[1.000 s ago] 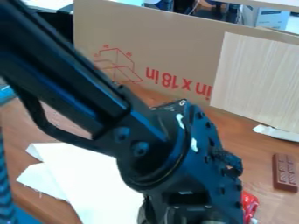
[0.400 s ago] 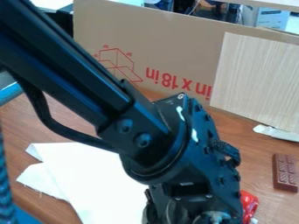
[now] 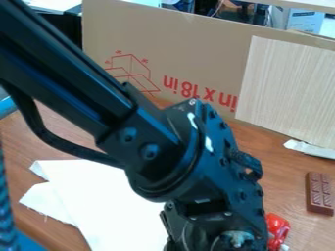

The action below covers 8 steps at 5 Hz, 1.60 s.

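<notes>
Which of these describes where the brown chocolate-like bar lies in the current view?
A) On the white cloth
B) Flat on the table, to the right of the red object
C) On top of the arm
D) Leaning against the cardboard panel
B: the brown bar lies flat on the wooden table, to the right of the red object beside the arm.

This looks like a lab or workroom: a robot arm [image 3: 157,147] hangs over a wood-toned surface [image 3: 281,164], with a printed cardboard sheet [image 3: 177,54] and a pale board [image 3: 288,88] standing along its back. Behind them show cables [image 3: 216,7] and a white box [image 3: 305,20].
</notes>
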Tool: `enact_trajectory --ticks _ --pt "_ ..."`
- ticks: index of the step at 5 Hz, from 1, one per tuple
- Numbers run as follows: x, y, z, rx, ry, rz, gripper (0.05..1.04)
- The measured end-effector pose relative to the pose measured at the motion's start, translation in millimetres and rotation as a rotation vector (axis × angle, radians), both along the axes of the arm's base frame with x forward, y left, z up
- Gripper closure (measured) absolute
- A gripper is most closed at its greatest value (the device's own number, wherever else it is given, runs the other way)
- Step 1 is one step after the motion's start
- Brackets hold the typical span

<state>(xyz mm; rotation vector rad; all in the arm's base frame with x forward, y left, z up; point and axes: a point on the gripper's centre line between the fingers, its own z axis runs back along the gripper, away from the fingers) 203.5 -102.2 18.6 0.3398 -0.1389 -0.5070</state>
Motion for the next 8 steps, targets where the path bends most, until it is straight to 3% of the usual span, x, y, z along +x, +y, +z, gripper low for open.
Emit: enact_trajectory --ticks 1,2,3,6,8 --pt "-1.5 0.8 2.2 -0.008 0.006 -0.006 1.025" --pt "-0.3 5.1 15.2 -0.047 0.007 0.006 1.032" --pt "2.2 21.7 26.9 -0.085 0.043 0.048 1.032" --pt "65.0 84.6 70.7 -0.31 0.171 0.294 1.032" --pt "95.0 132.7 90.7 -0.396 0.209 0.401 1.032"
